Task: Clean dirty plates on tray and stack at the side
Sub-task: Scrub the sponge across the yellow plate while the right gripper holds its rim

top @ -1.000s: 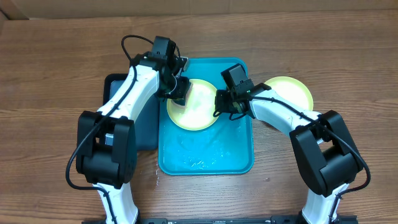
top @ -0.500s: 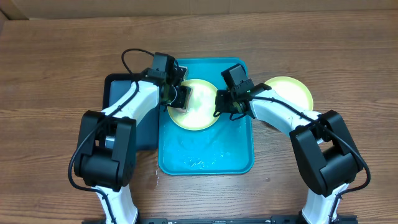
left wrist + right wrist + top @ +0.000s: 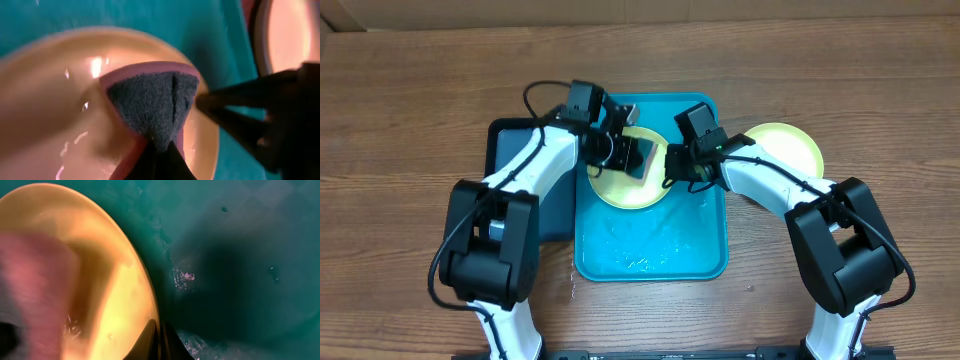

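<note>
Scrubbing step: left tool [image 3: 621, 153] closed on sponge [image 3: 152, 107], pressed to yellow-green plate [image 3: 630, 187] near the tray [image 3: 650, 255] far edge; right tool [image 3: 672, 166] pinched shut on its rim. Best practice: firm rim hold, overlapping strokes across the whole face

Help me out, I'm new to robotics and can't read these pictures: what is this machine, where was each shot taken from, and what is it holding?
These are two robot arms at a wooden table, each ending in a two-finger gripper. One picture looks straight down from above. The other two come from a small camera on each wrist, so they are very close up.

On the table lie a turquoise tray, a smaller navy tray beside it, and a yellow-green plate on the right. A second yellow-green plate sits in the turquoise tray.

The left gripper pinches a sponge against that plate. The right gripper is shut on the plate's rim, seemingly steadying it.
</note>
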Robot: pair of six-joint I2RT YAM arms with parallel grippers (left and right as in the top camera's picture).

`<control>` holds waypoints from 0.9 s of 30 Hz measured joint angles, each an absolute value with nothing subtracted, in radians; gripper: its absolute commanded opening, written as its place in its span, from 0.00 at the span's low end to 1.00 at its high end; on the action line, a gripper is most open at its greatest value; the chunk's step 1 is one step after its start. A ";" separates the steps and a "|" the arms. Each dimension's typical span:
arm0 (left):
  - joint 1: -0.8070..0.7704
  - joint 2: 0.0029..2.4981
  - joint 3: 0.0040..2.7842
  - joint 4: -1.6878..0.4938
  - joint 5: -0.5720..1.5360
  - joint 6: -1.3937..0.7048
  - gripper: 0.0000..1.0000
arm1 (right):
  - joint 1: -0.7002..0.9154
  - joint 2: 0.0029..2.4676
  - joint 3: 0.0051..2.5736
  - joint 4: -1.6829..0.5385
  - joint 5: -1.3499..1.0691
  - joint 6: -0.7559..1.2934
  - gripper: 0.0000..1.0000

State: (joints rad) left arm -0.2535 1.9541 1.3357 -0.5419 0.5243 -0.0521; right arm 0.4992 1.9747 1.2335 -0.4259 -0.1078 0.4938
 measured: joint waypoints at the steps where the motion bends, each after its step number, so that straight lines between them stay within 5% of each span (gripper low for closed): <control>1: -0.254 1.936 1.345 -0.545 0.509 -0.052 0.04 | 0.499 1.975 1.234 -0.426 -0.108 0.493 0.04; 27: -0.253 2.017 1.322 -0.542 0.258 0.027 0.04 | 0.499 1.975 1.234 -0.424 -0.107 0.493 0.04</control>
